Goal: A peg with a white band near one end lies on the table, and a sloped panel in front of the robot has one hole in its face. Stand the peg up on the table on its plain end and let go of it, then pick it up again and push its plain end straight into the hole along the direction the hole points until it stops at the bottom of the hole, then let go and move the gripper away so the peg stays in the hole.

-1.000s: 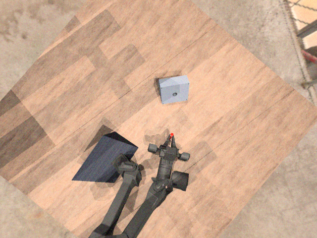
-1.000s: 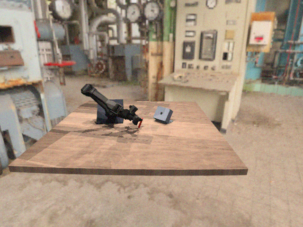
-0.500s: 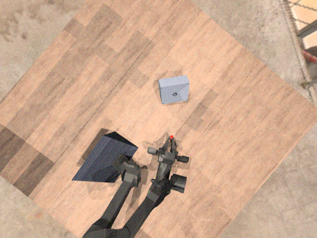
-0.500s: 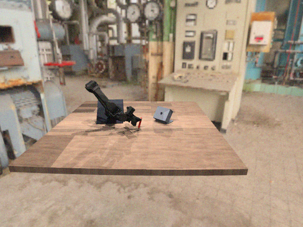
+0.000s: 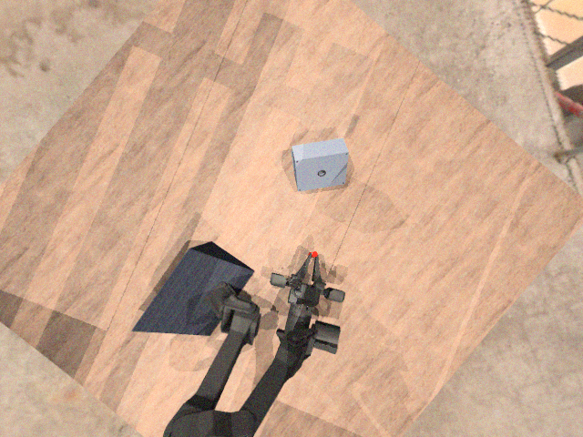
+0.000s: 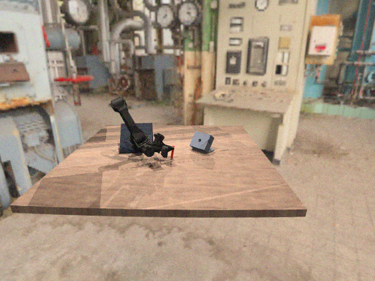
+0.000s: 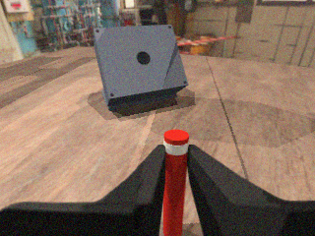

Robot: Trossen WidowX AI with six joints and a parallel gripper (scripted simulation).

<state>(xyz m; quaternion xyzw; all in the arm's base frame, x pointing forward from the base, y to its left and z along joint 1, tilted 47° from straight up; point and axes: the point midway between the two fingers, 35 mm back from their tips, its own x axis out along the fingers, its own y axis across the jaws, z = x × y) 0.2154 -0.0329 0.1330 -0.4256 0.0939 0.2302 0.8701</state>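
Gripping the red peg (image 5: 314, 254) (image 6: 172, 153) (image 7: 174, 197) just under its head, the fingers (image 5: 312, 255) (image 6: 173, 147) are closed on it from both sides. The peg stands upright between them, with its white band (image 7: 175, 147) at the top, level with the fingertips, and its red cap just above. Its plain end points down below the fingers, at or close to the counter (image 5: 424, 235) (image 6: 181, 187) (image 7: 266, 162); whether it touches cannot be told.

Behind the fingers, the black arm (image 5: 272, 381) (image 6: 128, 120) bends upward and back. Near them, to the left and rear, sits a dark wedge (image 5: 174, 300) (image 6: 127, 141), partly hidden by the arm.

Ahead of the fingers and well apart from the peg, the blue-grey panel (image 5: 308, 176) (image 6: 204, 141) (image 7: 123, 69) leans back, its sloped face toward them. Its one round hole (image 5: 322, 173) (image 6: 199, 140) (image 7: 143, 58) is dark, and the peg is outside it.

Far beyond the counter, the exterior view shows a cream cabinet (image 6: 248, 30) and round gauges (image 6: 164, 15).
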